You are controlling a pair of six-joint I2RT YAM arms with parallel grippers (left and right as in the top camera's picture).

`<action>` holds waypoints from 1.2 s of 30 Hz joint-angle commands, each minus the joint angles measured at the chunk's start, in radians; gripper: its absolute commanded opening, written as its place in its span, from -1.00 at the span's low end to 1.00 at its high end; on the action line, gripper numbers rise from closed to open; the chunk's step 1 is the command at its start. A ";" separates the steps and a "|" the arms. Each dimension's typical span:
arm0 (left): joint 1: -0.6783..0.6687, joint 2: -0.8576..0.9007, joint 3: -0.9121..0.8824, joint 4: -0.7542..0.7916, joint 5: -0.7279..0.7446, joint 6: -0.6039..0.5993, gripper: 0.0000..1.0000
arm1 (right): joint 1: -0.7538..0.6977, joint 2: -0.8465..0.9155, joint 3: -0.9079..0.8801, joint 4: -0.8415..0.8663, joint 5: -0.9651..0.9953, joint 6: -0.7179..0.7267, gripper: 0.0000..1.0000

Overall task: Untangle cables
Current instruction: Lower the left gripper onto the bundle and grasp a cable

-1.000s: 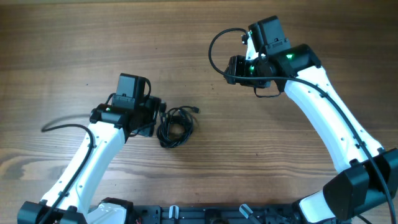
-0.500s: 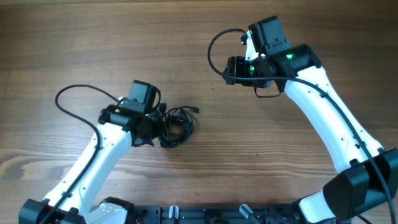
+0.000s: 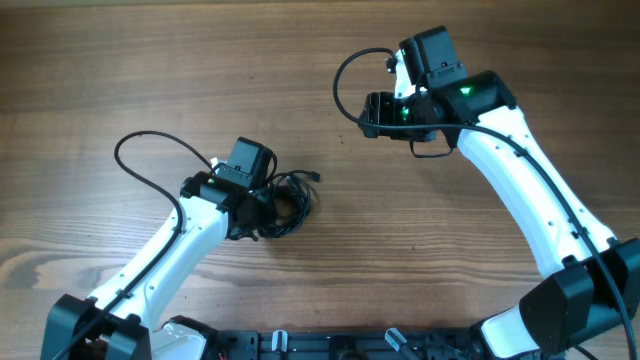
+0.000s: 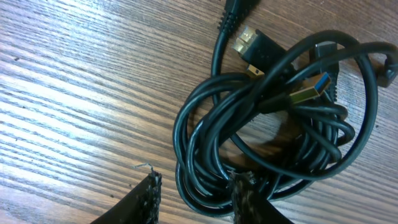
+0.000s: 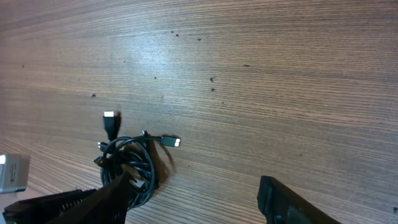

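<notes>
The cables [image 3: 285, 203] are thin black cords bunched in a round tangle on the wooden table, with small plugs sticking out at its top. In the left wrist view the cables [image 4: 273, 118] fill the middle and right of the frame, and gold and blue plug ends show. My left gripper [image 4: 196, 190] is open, its fingers straddling the near edge of the tangle. My right gripper [image 5: 193, 193] is open and empty, held high above the table, far to the upper right of the tangle; the cables [image 5: 134, 165] show small below it.
A wooden table [image 3: 120, 70] with fine grain. My left arm's own thick cable [image 3: 150, 165] loops out to its left. My right arm [image 3: 520, 170] reaches in from the lower right.
My left gripper has moved down to the cable tangle, and now straddles its edge. The right arm has not moved.
</notes>
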 commanded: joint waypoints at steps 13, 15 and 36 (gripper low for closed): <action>-0.003 0.177 -0.008 0.100 -0.064 -0.023 -0.56 | 0.001 -0.013 0.020 -0.007 0.020 -0.030 0.36; -0.003 0.195 -0.008 0.117 -0.066 -0.023 -0.56 | 0.001 -0.013 0.020 -0.006 0.020 -0.030 0.37; 0.007 0.217 0.146 0.100 0.322 -0.004 -0.92 | 0.001 -0.013 0.020 -0.004 0.014 -0.034 0.37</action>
